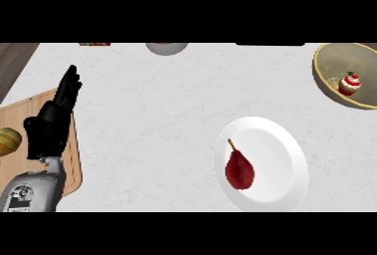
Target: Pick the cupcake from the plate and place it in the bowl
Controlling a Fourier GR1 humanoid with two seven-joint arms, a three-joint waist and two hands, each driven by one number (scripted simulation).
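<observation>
Nearest you, left of the white plate (283,149), your left hand (49,127) rests over the wooden board (22,117), fingers straight and up, holding nothing. Your right hand does not show, so you cannot tell its state. A round yellowish thing (7,141) lies on the board, left of that hand.

The plate itself carries only a dark red pear (239,171), stem toward the far side.

Beyond the plate and to its right, the cupcake (350,84) already sits inside the wooden bowl (324,74), toward its near side. It looks upright, its short axis standing, red topping uppermost; from this steep view you cannot be sure of a slight tilt. Judge it light, soft and easily crushed, with frosting that would smear; if you must touch it, take it low around the base. The task looks done.

Farther than the plate, a grey round object (166,48) sits at the counter (147,99) edge.
</observation>
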